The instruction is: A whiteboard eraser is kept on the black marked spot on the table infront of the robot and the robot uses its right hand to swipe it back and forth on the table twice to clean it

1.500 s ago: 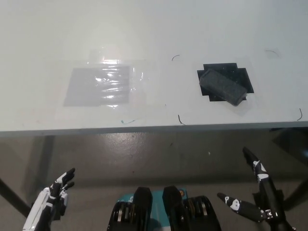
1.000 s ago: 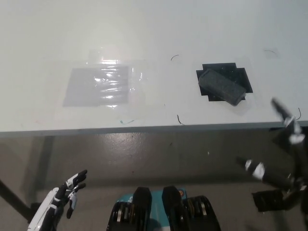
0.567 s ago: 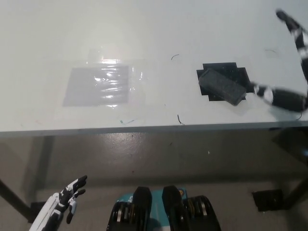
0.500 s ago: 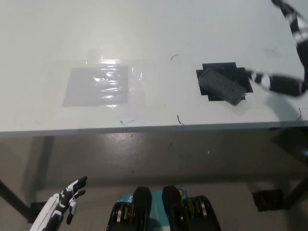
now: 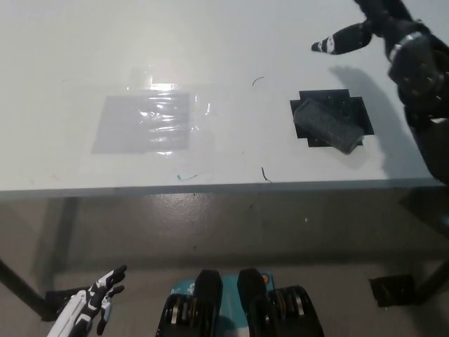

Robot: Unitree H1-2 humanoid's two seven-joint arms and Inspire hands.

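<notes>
My right hand (image 5: pixel 393 35) is raised over the far right part of the surface (image 5: pixel 210 42), fingers spread and holding nothing; one finger (image 5: pixel 340 41) points toward picture left. My arm runs from it down the right border of the view. The eraser (image 5: pixel 327 125) lies nearer to me than the hand and a little to its left, well apart from it and untouched. It is a dark grey block resting flat on the black spot (image 5: pixel 333 119), turned at an angle so that one end points to the far left and the other to the near right. Its near right end reaches the rim of the spot. The hand's shadow falls on the surface between the hand and the spot.

The near edge (image 5: pixel 210 188) of the surface runs across the view not far below the eraser, so room on that side is short. To the left of the eraser the surface is open as far as a clear taped sheet (image 5: pixel 147 123), which lies flat and shines. A few thin dark squiggles (image 5: pixel 264 173) mark the surface near the spot. Beyond the eraser the surface stretches bare to the top of the view.

My left hand (image 5: pixel 91 309) hangs low at the bottom left, below the surface, fingers apart and empty.
</notes>
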